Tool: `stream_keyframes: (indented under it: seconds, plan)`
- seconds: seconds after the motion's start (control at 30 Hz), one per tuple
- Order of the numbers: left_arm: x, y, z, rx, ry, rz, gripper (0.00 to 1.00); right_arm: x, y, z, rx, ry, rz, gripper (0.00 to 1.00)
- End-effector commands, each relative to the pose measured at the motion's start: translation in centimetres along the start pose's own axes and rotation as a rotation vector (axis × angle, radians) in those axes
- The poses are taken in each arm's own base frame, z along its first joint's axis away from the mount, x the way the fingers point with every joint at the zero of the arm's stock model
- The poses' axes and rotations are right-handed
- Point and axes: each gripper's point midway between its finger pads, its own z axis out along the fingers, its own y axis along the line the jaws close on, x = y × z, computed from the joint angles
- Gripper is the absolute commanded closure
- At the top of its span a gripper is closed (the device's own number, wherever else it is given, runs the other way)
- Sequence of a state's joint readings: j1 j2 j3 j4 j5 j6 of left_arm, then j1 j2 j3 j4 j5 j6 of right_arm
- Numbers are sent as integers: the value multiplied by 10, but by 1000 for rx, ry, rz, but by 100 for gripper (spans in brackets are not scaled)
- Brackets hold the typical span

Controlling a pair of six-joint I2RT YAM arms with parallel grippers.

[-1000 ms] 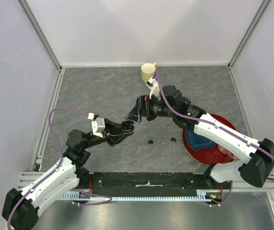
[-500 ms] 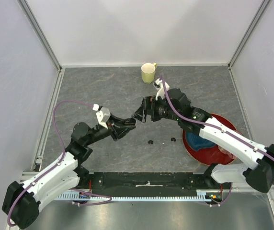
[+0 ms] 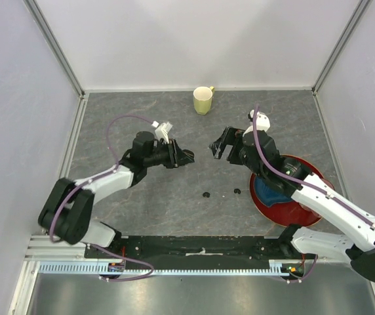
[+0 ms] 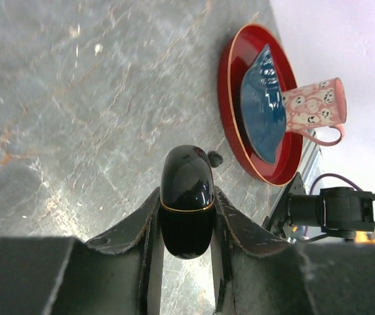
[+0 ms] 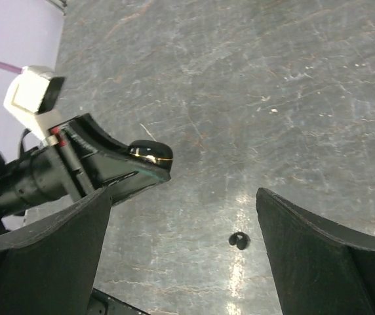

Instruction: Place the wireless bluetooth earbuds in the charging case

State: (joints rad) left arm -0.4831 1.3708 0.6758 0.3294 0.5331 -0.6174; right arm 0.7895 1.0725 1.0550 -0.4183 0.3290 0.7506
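With the case (image 4: 187,197) clamped between my left fingers (image 4: 140,230) and held off the tabletop (image 4: 76,98), grip security is the main worry. The shell is glossy and rounded, hard plastic by the look. I'd expect it to squirt out if squeezed off-centre. Light and stiff, probably not fragile, but it'll scuff.

Pads bear on the two long flanks and reach about to the gold seam. Lid looks shut. My read: the lid has to open before anything goes in, and pads over the seam could pin it. A better hold would be low on the base half, flanks only.

Right fingers (image 5: 50,262) are spread wide with nothing in them. They're facing the case with a clear gap between.

Down on the tabletop, two earbuds (image 3: 206,195) lie loose, apart from each other and nearer the arm bases than either hand. I see only these two. They're tiny, curled, and black on dark stone, so contrast is low. They're probably near weightless and likely to flick or roll under a closing pad. I'd pinch across the body rather than the hook tip, coming straight down with a slow close. Can't tell their orientation at this size.

Further right is a red plate (image 4: 225,79) with a blue dish (image 4: 263,105) in it. A pink mug (image 4: 312,108) is on or beside its rim, can't tell which. Far back is a yellow mug (image 3: 202,100). None of it looks in the way.
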Motion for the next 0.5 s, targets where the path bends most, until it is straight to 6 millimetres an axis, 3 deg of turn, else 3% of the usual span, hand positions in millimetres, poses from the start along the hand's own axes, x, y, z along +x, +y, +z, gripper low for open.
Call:
stream_keyframes:
  seconds: [0.0,0.2,0.47]
  plan:
    - [2,0,26,55,63,-204,98,0,-19,-8,63,-20,10,2]
    - [16,34,56,15,89,-374,95,3,-26,-12,74,-12,6,2]
    - [35,75,60,-101,86,-463,91,6,-31,-15,79,-2,-12,2]
